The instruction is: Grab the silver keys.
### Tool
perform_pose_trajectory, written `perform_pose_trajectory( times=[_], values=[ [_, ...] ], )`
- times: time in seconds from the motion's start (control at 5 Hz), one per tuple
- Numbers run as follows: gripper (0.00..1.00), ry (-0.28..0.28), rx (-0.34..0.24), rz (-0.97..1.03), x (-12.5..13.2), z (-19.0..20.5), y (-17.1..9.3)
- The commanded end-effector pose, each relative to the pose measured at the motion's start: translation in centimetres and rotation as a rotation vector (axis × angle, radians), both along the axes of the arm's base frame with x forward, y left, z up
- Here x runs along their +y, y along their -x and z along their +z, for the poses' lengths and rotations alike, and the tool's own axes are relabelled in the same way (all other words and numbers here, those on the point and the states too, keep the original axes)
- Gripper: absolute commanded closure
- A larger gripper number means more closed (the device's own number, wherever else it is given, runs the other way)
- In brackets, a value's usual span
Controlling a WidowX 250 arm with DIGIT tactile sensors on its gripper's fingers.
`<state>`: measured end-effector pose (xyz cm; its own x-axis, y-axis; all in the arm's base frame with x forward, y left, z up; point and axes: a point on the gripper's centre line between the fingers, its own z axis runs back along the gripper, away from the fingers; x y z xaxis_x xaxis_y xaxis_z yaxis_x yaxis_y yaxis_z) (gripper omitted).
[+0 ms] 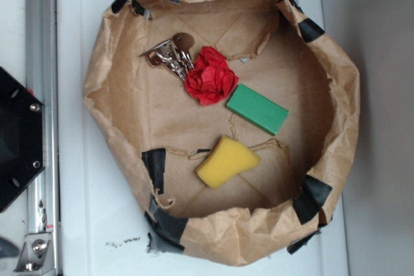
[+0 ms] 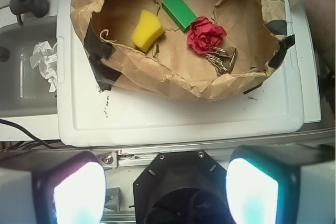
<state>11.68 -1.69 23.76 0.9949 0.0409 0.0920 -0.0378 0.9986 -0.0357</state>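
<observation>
The silver keys [image 1: 171, 55] lie on the floor of a brown paper basin [image 1: 116, 63], at its upper left, touching a red paper ball [image 1: 210, 77]. A round brownish tag sits at their top. In the wrist view the silver keys [image 2: 221, 59] show near the basin's near right wall, just below the red paper ball [image 2: 205, 34]. My gripper [image 2: 166, 190] is open, its two pale pads wide apart with nothing between them. It hovers over the black robot base [image 2: 176, 187], well short of the basin. The gripper itself does not show in the exterior view.
A green block [image 1: 257, 109] and a yellow sponge [image 1: 226, 160] also lie in the basin. The basin rests on a white lid [image 2: 173, 116]. The robot base [image 1: 16, 140] and a metal rail [image 1: 40, 63] stand to the left. A crumpled white paper [image 2: 46, 61] lies in a side tray.
</observation>
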Motion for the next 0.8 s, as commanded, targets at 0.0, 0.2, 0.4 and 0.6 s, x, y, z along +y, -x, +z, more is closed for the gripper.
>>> perform_pose_trajectory(
  times=[0.0,0.2,0.4,0.6],
  values=[
    [0.0,0.0,0.0,0.0,0.0,0.0,0.0],
    [0.0,-0.041,0.002,0.088,-0.8,-1.3,-4.0],
    [0.0,-0.075,0.018,0.182,-0.4,-2.6,-6.3],
    [0.0,-0.085,0.012,0.243,0.5,-3.9,-8.4]
  ],
)
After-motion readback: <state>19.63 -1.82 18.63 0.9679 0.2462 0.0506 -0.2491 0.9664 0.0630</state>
